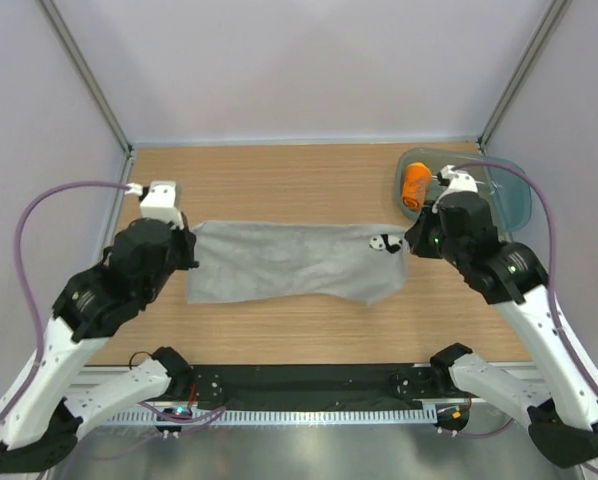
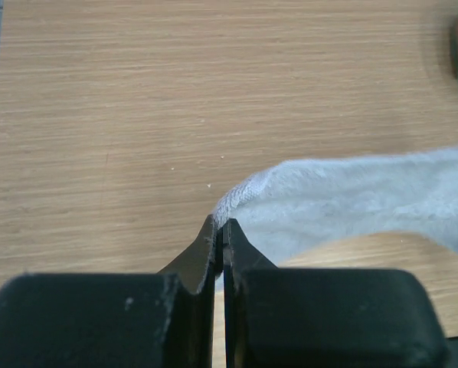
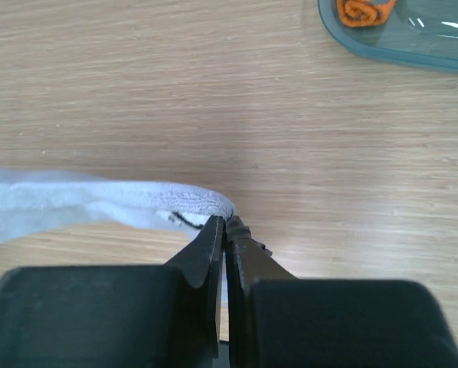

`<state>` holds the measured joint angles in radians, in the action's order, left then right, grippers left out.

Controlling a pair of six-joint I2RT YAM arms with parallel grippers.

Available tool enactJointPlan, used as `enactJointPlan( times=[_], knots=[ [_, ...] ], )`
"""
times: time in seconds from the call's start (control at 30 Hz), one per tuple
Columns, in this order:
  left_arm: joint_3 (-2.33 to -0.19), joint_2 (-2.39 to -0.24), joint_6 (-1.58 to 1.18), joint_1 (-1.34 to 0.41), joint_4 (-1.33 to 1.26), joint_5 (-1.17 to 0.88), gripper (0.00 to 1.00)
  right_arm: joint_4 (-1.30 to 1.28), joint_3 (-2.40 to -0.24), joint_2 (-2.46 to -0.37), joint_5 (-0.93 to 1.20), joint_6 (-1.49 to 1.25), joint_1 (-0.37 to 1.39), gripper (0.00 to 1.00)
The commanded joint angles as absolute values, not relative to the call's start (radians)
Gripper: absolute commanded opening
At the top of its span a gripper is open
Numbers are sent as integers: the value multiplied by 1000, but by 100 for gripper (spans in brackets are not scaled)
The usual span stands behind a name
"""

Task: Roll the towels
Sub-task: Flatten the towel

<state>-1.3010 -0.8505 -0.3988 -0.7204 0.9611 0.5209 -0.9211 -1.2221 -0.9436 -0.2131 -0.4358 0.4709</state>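
Grey towel (image 1: 289, 262), top view: spread out in the air above the table (image 1: 279, 180), left of the tub (image 1: 514, 200), one corner close to it.
Orange towel (image 1: 415, 186), top view: rolled, inside the tub's left end.
Left claw (image 2: 220, 230), left wrist view: clenched on the grey towel's (image 2: 351, 199) corner farthest from the tub, edge lifted.
Right claw (image 3: 225, 226), right wrist view: clenched on the corner nearest the tub (image 3: 413, 50); orange roll inside it.

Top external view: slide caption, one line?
Left tool and right tool pinch opposite ends of the grey towel spread in the air above the table; orange towel sits rolled in the tub.
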Motion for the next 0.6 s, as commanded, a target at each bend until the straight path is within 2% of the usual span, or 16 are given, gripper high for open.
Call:
enactJointPlan(
  times=[0.0, 0.17, 0.27, 0.43, 0.57],
  knots=[
    [-1243, -758, -362, -722, 977, 495, 0, -1012, -1261, -833, -219, -411, 471, 1],
    [-1178, -560, -377, -721, 962, 473, 0, -1052, -1244, -721, -238, -416, 471, 1],
    [-1177, -488, -362, -723, 969, 393, 1, -1080, -1264, -683, -209, -422, 471, 1],
    [-1180, -436, -348, -723, 991, 275, 0, -1094, -1296, -620, -39, -420, 471, 1],
    [-1134, -451, -373, -721, 1006, 287, 1, -1088, -1287, -588, -32, -423, 471, 1]
  ],
)
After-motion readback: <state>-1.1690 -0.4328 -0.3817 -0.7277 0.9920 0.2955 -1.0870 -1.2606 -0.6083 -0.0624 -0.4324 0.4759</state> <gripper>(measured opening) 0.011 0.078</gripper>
